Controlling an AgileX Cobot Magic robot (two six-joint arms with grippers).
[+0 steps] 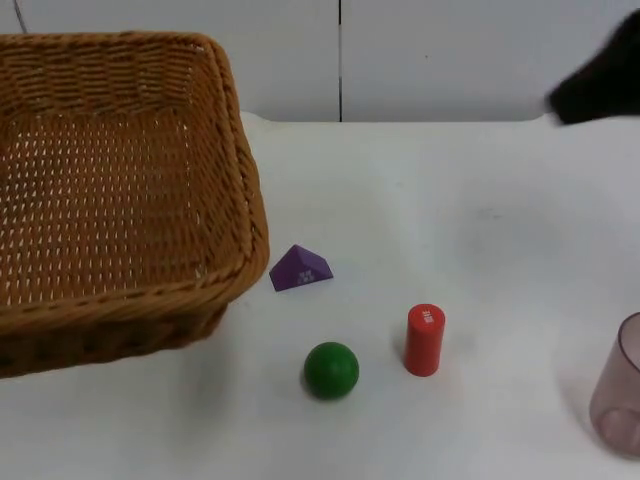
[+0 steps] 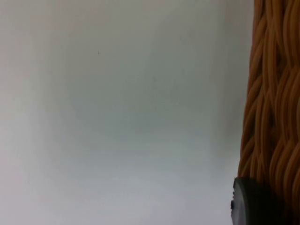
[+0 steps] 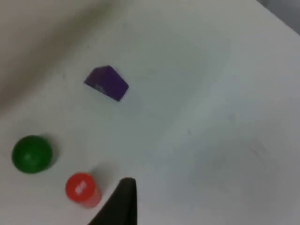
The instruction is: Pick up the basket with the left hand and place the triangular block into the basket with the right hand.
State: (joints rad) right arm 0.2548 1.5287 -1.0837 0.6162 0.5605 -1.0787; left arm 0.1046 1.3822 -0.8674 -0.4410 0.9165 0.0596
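White tabletop (image 1: 480,200) ending at a grey partition wall (image 1: 450,60). Wicker basket (image 1: 110,180) is lifted and tilted over the tabletop's left side, open mouth facing up and toward the camera, near corner hanging just over the purple triangular block (image 1: 299,268). Judgement: held there so the block's trip is short and the opening is easy to drop into. The left wrist view has a basket wall (image 2: 272,103) pressed against a black fingertip (image 2: 253,204), so the left tool looks clamped on the basket rim.

Triangular block lies on the tabletop near its middle, just beside the basket's near corner, not touching it as far as I can tell. Green ball (image 1: 331,369) sits toward the front edge; red cylinder (image 1: 424,340) stands upright to its right, apart from both. Translucent pinkish cup (image 1: 620,390) stands at the right edge.

Right arm (image 1: 600,75) comes in from the far right corner, high over the tabletop, well apart from the block. The right wrist view looks down on the block (image 3: 107,83), ball (image 3: 31,153) and cylinder (image 3: 82,188), with one black fingertip (image 3: 119,204) in view; the right tool is apart. Block not yet grasped; next step likely a reach down to it.
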